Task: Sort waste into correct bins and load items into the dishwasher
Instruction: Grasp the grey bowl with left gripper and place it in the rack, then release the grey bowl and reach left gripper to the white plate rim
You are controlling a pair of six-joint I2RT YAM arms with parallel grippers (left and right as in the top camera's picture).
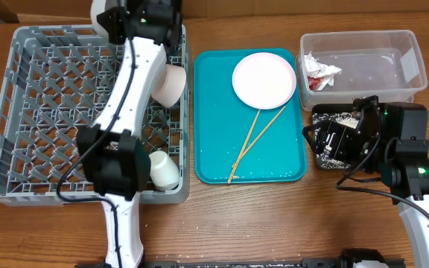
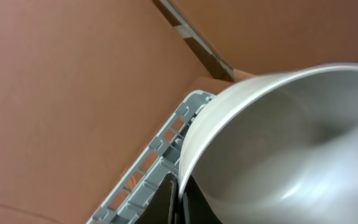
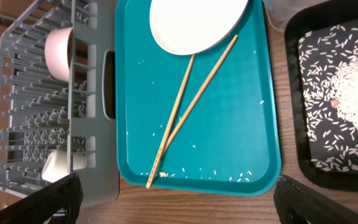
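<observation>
Left gripper (image 2: 182,202): clamped tight on the rim of a white bowl (image 2: 278,143). Only the left wrist view shows this: the bowl fills the right of the frame, a dark finger sits right at the rim, and a corner of the grey dish rack (image 1: 21,112) is below. Overhead gives just a white rounded shape beside the arm's black wrist, over the rack's far edge, well left of the teal tray (image 1: 214,149).

Right gripper (image 3: 179,183): jaws spread wide, nothing between them. The right wrist view looks past both fingers at the teal tray's near edge. Overhead hides the jaws under the arm body, which sits over the black tray (image 3: 306,171), just right of the teal tray.

On the teal tray: round plate (image 1: 264,80) in the far right corner. Two chopsticks (image 1: 253,141) lie in a narrow V from the plate's edge toward the near edge. The right wrist view adds loose grains (image 3: 197,175) along that near edge; overhead is too coarse to show them.

Rice (image 3: 353,93): heaped in the black tray with a tiny brown speck in it, clear in the right wrist view. Overhead shows only a sliver beside the arm.

Clear tub (image 1: 404,45): right of the teal tray, beyond the black tray. A crumpled red-and-white wrapper (image 1: 320,73) lies in its tray-side end. Overhead only.

Rack, just left of the teal tray: second bowl (image 1: 170,83) on its side at the tray-side wall, small cup (image 1: 162,170) tipped over in the near tray-side corner. Both show in overhead and the right wrist view. All of it sits on a wooden desk (image 1: 274,223).
</observation>
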